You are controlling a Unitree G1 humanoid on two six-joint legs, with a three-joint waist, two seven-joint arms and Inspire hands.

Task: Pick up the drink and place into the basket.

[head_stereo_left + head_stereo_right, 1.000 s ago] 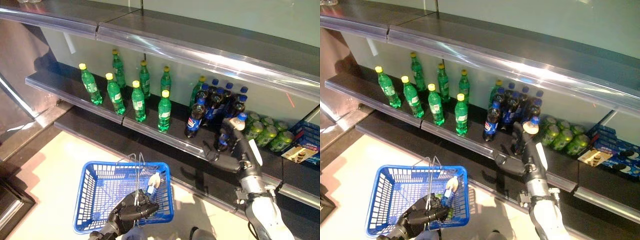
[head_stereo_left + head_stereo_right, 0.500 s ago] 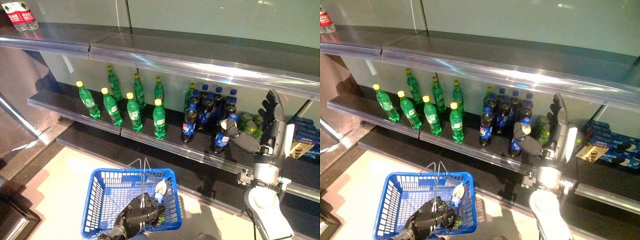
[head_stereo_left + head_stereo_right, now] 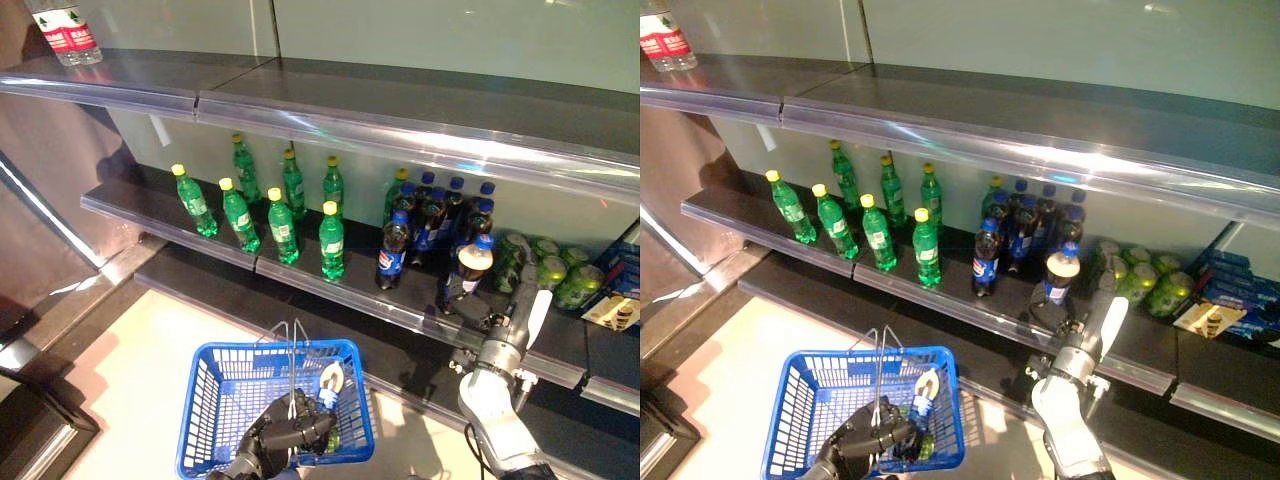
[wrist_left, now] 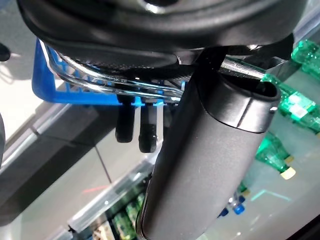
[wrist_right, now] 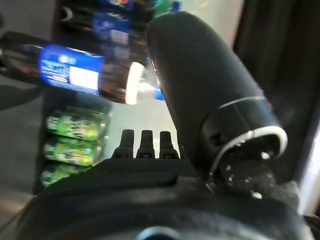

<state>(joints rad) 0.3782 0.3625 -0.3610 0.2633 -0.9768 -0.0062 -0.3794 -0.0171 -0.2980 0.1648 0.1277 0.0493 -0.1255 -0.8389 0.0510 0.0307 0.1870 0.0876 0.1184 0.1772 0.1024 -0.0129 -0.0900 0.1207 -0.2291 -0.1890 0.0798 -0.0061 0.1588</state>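
Currently the drink [image 3: 463, 276], a dark cola bottle with a blue label and blue cap, stands upright near the front edge of the middle shelf [image 3: 300, 272], right of the green bottles [image 3: 277, 215] and just left of the green cans [image 3: 545, 270]. Right hand [image 3: 497, 318] sits right beside it, thumb by the bottle, fingers straight, not wrapped around it. Left hand [image 3: 285, 437] is curled round the wire handle of the blue basket [image 3: 205, 390] on the near left.

The basket [image 3: 210, 395] is blue plastic mesh with shiny metal wire handles [image 3: 290, 345]. The shelf edges [image 3: 400, 130] are glossy. The green bottles [image 3: 331, 240] are clear, gleaming plastic.
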